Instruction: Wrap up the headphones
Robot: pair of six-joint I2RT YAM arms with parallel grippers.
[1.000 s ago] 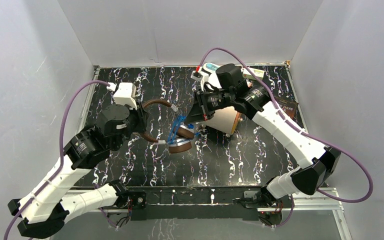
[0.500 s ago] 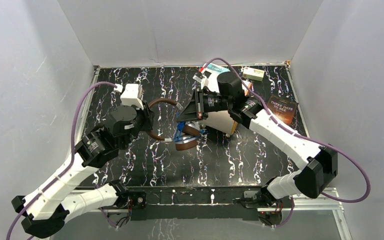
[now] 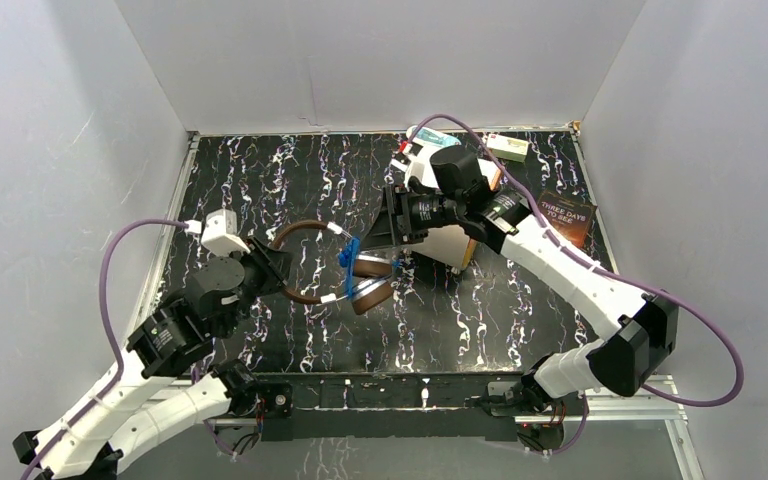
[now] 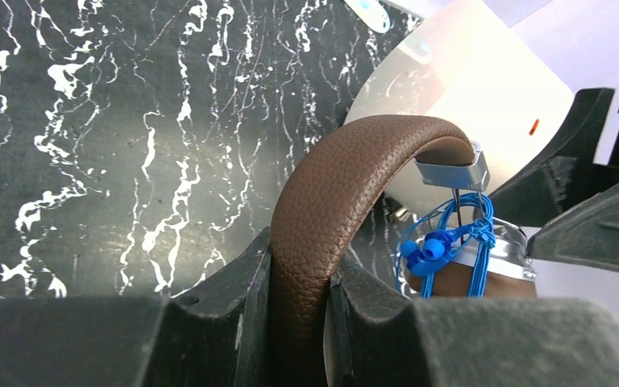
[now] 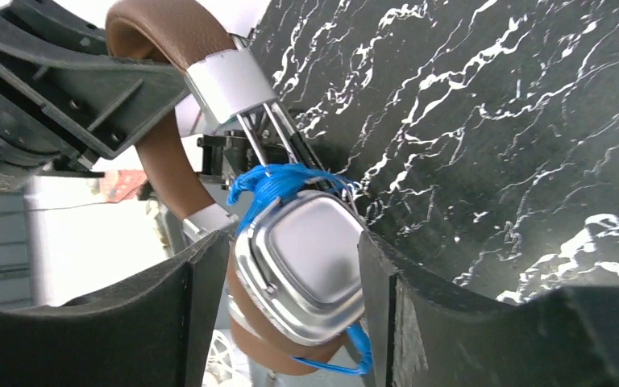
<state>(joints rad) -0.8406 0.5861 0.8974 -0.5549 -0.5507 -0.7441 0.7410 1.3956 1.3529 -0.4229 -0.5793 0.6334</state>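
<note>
Wrap nearly done
Left claw (image 4: 300,270) clenches brown padded headphones (image 3: 310,262) at 9 o'clock; right claw (image 5: 290,262) straddles their silver cup (image 5: 310,282), grip unclear; blue cable (image 3: 348,256) bunched at sliders (image 5: 270,129), one loop loose.

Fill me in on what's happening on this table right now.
Two robot arms are working on the headphones. The left gripper is shut on the brown headband and holds them by it. The blue cable is bunched around the metal sliders just above a silver ear cup. The right gripper is open, one finger on each side of that cup; whether they touch it is unclear. A cream cylinder lies just behind.
</note>
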